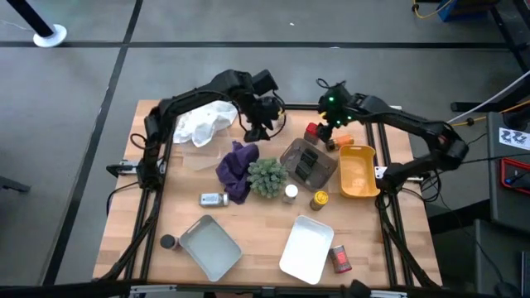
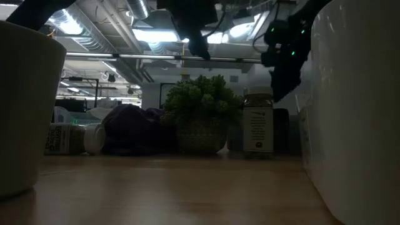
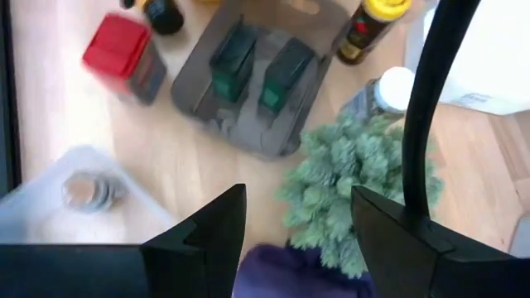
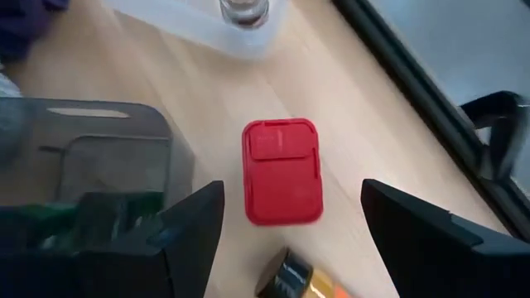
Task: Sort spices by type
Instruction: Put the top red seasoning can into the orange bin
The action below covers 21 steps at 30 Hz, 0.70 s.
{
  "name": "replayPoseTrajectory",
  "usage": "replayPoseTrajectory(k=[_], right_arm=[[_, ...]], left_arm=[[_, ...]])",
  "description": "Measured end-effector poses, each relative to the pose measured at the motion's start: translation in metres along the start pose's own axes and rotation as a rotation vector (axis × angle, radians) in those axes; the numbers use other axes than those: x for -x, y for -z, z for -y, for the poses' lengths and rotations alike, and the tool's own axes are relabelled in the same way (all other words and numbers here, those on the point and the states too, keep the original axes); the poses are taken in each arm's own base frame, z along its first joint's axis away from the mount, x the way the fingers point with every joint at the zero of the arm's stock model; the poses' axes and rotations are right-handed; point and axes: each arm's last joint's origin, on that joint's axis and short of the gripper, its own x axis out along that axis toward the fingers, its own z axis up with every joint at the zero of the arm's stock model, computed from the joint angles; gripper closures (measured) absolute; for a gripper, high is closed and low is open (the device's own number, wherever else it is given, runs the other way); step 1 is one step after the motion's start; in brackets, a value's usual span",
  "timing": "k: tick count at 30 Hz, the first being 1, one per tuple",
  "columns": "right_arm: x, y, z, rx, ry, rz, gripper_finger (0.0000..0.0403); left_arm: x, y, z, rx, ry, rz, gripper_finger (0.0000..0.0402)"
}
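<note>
Currently your grey plastic tray (image 3: 248, 79) holds two dark green spice tins (image 3: 252, 70). The right wrist view shows the red square-lidded tin (image 4: 281, 170) on the bench between the right gripper (image 4: 286, 223)'s wide, empty fingers. Left gripper (image 3: 294, 223) fingers are parted, empty.

Two dark green tins (image 3: 257, 73) lie side by side in the one grey tray (image 3: 199, 83), ahead of the left end effector (image 3: 298, 240). One red tin (image 4: 281, 171) sits between the right end effector's (image 4: 286, 240) fingers' line. Elsewhere: two white trays (image 1: 305, 247), one yellow tray (image 1: 358, 172), one plant (image 1: 267, 176).
</note>
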Motion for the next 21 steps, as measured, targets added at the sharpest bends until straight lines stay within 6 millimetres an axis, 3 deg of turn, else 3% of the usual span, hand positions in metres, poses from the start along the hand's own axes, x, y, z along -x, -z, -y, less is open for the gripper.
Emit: replayPoseTrajectory(k=[10, 21], right_arm=[[-0.047, -0.001, 0.003, 0.058, -0.004, -0.109, 0.0118], [-0.070, 0.002, 0.005, 0.060, 0.018, -0.171, 0.0122]], left_arm=[[0.011, 0.014, -0.021, 0.078, -0.021, -0.004, 0.0202], [0.010, 0.013, -0.020, 0.055, -0.019, -0.003, 0.0202]])
